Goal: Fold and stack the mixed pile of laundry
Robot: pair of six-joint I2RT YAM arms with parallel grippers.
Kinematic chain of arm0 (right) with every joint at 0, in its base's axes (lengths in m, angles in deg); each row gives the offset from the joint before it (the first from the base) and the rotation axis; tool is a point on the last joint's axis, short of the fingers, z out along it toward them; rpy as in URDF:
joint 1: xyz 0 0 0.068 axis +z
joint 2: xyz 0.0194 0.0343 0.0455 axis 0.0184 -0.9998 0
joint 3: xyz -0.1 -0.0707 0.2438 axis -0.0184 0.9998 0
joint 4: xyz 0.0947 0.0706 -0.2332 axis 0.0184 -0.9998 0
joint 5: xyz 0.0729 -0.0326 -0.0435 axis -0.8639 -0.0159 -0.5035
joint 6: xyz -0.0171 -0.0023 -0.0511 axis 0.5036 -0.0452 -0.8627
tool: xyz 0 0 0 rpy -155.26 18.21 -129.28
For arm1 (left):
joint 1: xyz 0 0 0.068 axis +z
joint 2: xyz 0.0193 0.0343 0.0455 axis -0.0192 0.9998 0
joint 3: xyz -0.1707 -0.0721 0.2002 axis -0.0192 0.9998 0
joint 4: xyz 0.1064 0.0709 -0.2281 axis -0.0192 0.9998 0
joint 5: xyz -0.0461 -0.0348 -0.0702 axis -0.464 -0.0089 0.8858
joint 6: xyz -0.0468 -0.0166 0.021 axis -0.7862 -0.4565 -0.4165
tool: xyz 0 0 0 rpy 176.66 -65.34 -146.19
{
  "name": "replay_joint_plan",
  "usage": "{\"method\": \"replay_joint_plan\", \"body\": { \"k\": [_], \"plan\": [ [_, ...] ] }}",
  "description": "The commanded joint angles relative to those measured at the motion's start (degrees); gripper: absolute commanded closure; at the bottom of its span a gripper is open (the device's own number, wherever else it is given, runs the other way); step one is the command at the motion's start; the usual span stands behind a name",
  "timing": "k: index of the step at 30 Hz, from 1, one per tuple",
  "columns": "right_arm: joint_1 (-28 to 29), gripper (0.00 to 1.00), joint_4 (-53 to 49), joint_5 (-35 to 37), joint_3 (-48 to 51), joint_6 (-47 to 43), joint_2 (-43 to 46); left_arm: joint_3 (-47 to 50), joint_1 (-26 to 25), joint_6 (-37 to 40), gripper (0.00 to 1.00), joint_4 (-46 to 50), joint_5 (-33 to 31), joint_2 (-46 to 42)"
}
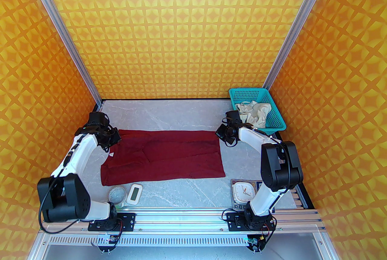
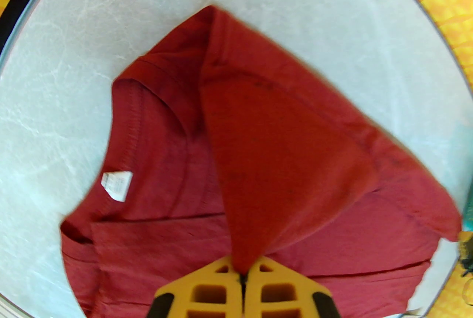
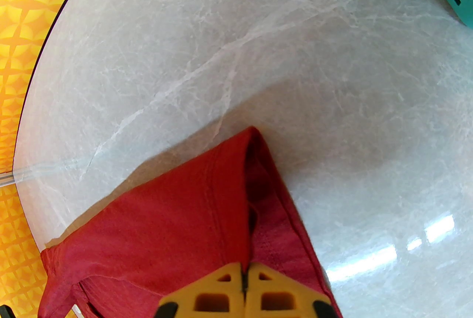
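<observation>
Grey marble table (image 1: 169,113) setup. The dark red shirt (image 1: 169,159) is lying flat mid-table. The left gripper (image 2: 243,270) is pinching its 10 o'clock corner and the right gripper (image 3: 245,270) has clamped the 2 o'clock corner. The cream shorts (image 1: 254,112) sit crumpled in the teal basket (image 1: 248,91) at the table's 2 o'clock.

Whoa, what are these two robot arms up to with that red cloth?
They are folding laundry. A dark red shirt lies spread on the table. The left end effector is shut on its far corner near the collar, the right end effector on its far corner at the hem end, each pinch raised a little. Cream shorts lie crumpled in the teal basket.
</observation>
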Motion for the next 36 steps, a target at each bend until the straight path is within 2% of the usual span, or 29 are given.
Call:
{"method": "replay_joint_plan", "body": {
  "k": [1,12,19,32,36],
  "plan": [
    [-0.2,1.00,-0.3,0.5,-2.0,-1.7,-0.5,0.8,0.5,-3.2,1.00,-1.2,4.6,-2.3],
    [-0.1,1.00,-1.4,0.3,-6.7,-4.0,-3.8,0.9,2.0,-7.5,1.00,-3.5,10.1,-3.8],
    [-0.2,1.00,-2.3,0.3,-8.8,-4.4,-4.2,-0.1,2.2,-13.1,1.00,-9.2,15.9,-3.4],
    [-0.2,1.00,-2.3,1.0,-6.7,-4.9,-3.9,4.8,3.4,-14.2,1.00,-5.3,16.7,-11.0],
    [-0.2,1.00,-2.3,1.4,-6.1,-5.0,-4.0,6.9,4.0,-12.8,1.00,-5.2,16.6,-10.3]
  ]
}}
